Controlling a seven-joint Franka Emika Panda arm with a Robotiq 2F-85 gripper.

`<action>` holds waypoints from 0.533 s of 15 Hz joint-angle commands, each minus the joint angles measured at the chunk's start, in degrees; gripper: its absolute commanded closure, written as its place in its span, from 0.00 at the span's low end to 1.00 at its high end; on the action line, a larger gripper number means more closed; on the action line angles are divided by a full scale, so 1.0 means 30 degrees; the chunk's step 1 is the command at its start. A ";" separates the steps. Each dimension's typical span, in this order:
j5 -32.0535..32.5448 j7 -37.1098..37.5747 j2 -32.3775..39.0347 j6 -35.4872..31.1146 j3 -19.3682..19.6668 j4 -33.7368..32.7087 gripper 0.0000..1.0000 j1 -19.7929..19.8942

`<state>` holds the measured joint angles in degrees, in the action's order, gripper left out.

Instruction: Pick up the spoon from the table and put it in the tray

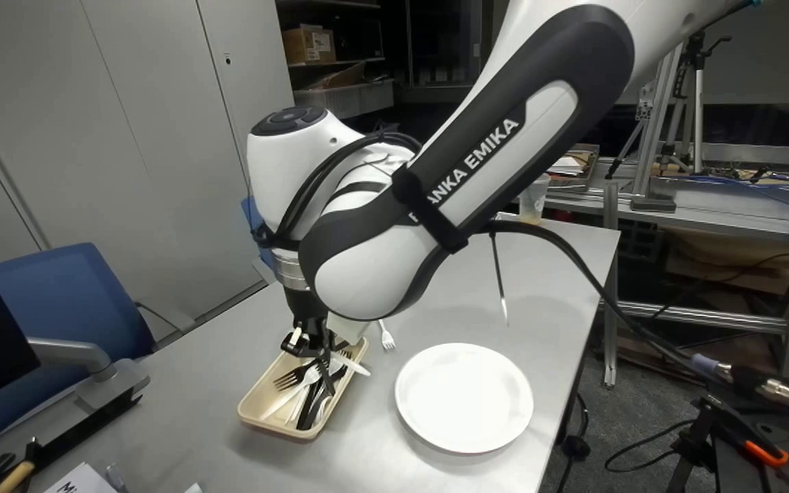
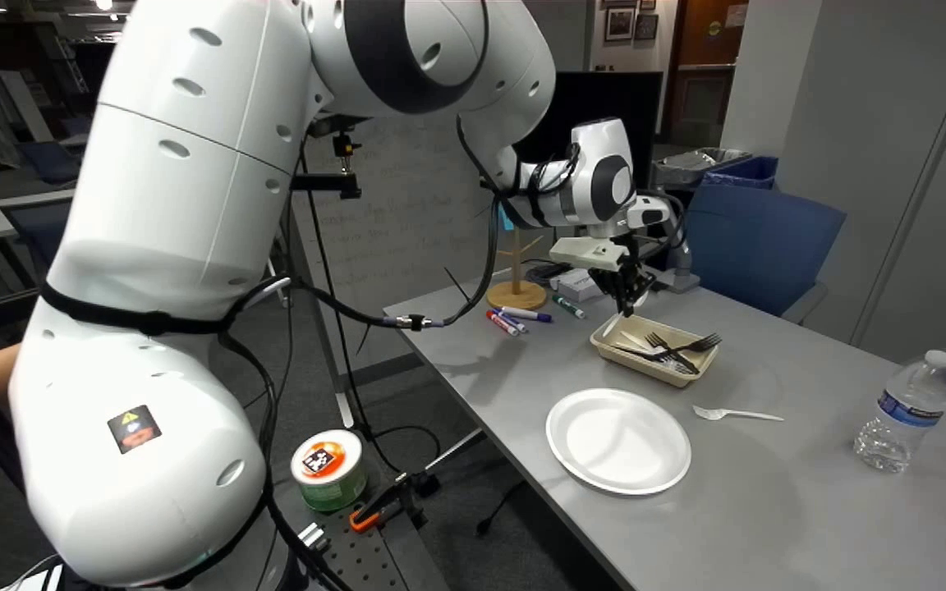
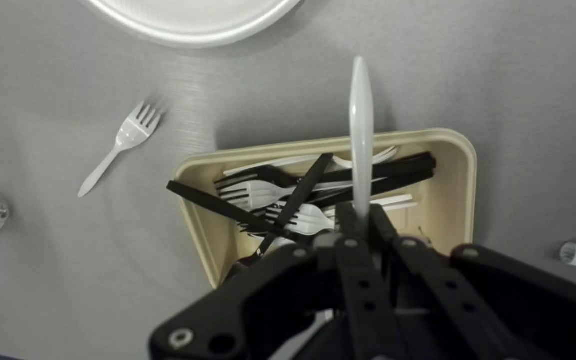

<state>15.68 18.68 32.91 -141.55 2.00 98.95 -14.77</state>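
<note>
My gripper (image 3: 362, 217) is shut on a white plastic spoon (image 3: 361, 120). The spoon's slim handle points from the fingertips toward the plate; its bowl end is hidden by the gripper. The handle also shows in an exterior view (image 1: 353, 365). The tan tray (image 3: 472, 180) lies under the gripper, and the spoon is above it, the handle reaching over its long rim in the wrist view. The tray, also in both exterior views (image 1: 252, 409) (image 2: 639, 368), holds several black and white utensils. The table (image 2: 769, 509) is light grey. In both exterior views the gripper (image 2: 627, 309) is over the tray.
A round white plate (image 1: 464, 398) lies beside the tray. A white fork (image 3: 130, 134) lies on the table near the tray. A water bottle (image 2: 900, 414) stands farther along. Several markers (image 2: 524, 314) and a wooden stand (image 2: 516, 295) are beyond the tray's other end.
</note>
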 commanded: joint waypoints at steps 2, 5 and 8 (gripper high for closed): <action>0.0800 0.0204 0.2178 -0.0615 0.0638 -0.2548 0.98 -0.0570; 0.0495 -0.0005 0.3253 -0.1209 0.0714 -0.3540 0.98 -0.0454; 0.0303 -0.0178 0.4298 -0.1549 0.0861 -0.4461 0.98 -0.0371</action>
<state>16.81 18.68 41.38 -145.03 3.47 90.66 -15.51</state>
